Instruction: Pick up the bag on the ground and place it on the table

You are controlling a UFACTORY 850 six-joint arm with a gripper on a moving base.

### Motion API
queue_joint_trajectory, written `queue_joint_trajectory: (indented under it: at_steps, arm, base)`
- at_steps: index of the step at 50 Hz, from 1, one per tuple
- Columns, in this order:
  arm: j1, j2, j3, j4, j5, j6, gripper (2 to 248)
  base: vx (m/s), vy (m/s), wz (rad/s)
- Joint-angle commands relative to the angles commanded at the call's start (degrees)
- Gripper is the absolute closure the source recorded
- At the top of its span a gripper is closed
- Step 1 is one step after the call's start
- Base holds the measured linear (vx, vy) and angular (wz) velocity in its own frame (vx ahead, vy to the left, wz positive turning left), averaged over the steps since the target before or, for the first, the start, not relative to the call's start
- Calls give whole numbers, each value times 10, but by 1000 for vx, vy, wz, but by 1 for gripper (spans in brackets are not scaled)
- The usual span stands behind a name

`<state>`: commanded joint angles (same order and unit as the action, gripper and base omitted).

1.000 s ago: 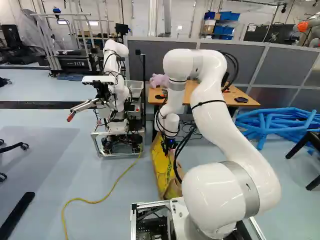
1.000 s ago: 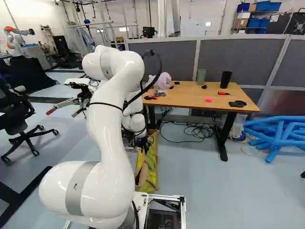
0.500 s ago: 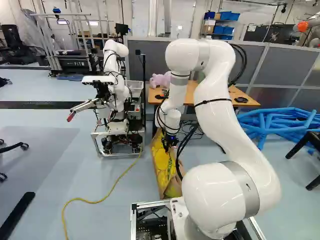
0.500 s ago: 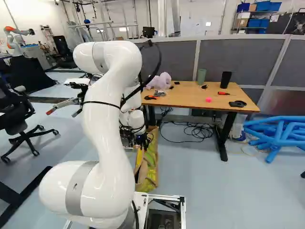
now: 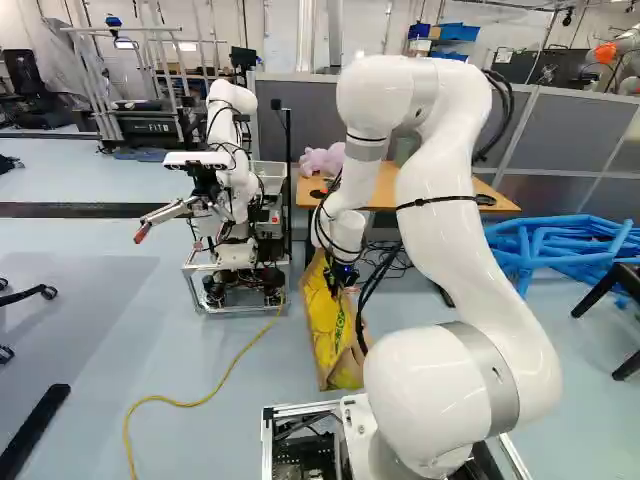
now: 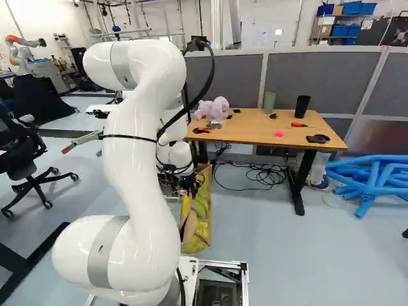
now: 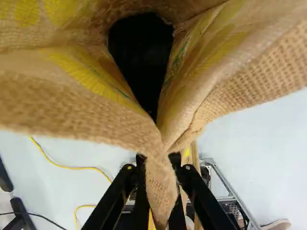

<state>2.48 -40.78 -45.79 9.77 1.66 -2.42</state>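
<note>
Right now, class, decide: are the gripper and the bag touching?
Touching. The wrist view shows the gripper pinching gathered cloth of the bag between its two fingers.

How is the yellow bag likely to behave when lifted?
The bag looks floppy: its woven cloth bunches where the gripper pinches it. That coarse weave probably resists slipping. Held by one spot on its rim, it may hang lopsided. Its weight I can't tell; the inside shows only dark.

Glossy white rounded arm segments, grey joint band, black cables and strap, black jaws (image 5: pixel 343 287)
</note>
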Motion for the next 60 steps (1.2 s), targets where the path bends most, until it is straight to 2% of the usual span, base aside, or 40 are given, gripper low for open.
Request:
queue_joint_trajectory:
  at_steps: [21, 60]
  arm:
    - [-1, 47, 17, 0, -8, 0, 217]
    - [-2, 133, 43, 0, -67, 0, 217]
  base:
    - [0, 0, 0]
    - [0, 0, 0]
